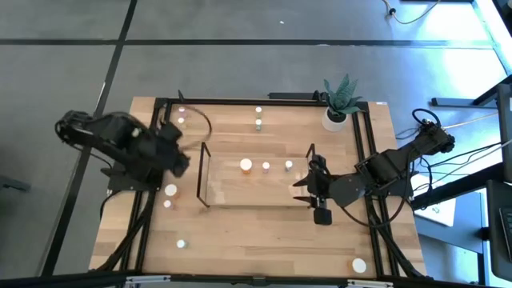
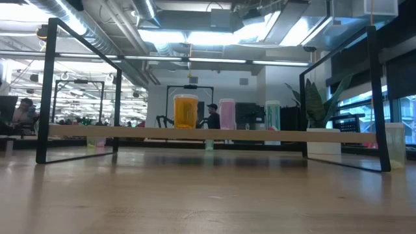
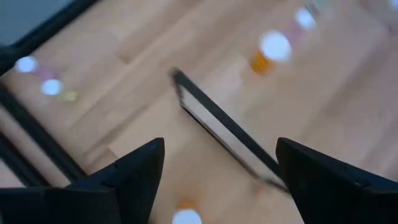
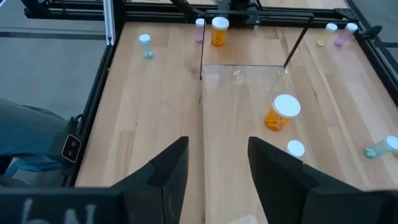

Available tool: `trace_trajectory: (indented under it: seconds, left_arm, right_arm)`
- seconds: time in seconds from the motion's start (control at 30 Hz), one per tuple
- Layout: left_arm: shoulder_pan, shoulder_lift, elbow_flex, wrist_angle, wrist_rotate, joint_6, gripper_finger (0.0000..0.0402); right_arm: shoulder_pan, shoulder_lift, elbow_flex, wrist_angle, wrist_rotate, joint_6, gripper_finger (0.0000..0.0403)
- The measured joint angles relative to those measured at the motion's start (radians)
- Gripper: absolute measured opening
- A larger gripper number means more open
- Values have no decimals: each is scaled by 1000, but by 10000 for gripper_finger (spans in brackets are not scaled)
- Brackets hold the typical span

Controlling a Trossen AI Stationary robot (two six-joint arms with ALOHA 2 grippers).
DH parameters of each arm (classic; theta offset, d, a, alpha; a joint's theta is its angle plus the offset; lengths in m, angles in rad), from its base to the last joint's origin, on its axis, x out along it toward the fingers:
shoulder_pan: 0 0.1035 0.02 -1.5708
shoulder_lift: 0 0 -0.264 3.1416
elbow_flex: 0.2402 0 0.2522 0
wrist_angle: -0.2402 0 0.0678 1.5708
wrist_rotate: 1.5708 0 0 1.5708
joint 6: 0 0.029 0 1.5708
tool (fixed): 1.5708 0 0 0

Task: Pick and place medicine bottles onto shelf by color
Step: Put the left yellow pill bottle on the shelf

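Observation:
The clear shelf (image 1: 256, 196) stands mid-table. An orange bottle (image 1: 246, 166), a pink one (image 1: 266, 166) and a green one (image 1: 289, 166) stand upright on its board (image 2: 195, 132). More bottles stand on the table: an orange one (image 1: 170, 190) and a pink one (image 1: 167, 204) left of the shelf, and others along the far side. My left gripper (image 1: 178, 160) hovers open over the table just left of the shelf, above the orange bottle (image 3: 186, 216). My right gripper (image 1: 308, 190) hangs open at the shelf's right end, nothing between its fingers (image 4: 217, 144).
A white plant pot (image 1: 336, 118) stands at the far right corner. Single bottles stand near the front edge at the left (image 1: 182, 243) and the right (image 1: 359, 265). The black table frame (image 1: 144, 224) runs along both sides. Bare wood lies in front of the shelf.

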Motion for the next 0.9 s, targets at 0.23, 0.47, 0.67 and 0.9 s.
trace_trajectory:
  seconds: [0.23, 0.47, 0.67, 0.9]
  left_arm:
    - [305, -60, 0, 0, -6, 123, 302]
    - [565, -20, 0, 1, 48, 263, 302]
    - [741, 23, -28, 4, 122, 386, 302]
    - [908, 20, -185, 74, 168, 476, 302]
  right_arm:
    - [0, 0, 0, 0, 0, -1, 168]
    - [0, 0, 0, 0, 0, -1, 168]
    - [0, 0, 0, 1, 0, -2, 168]
    - [0, 0, 0, 1, 1, -5, 168]
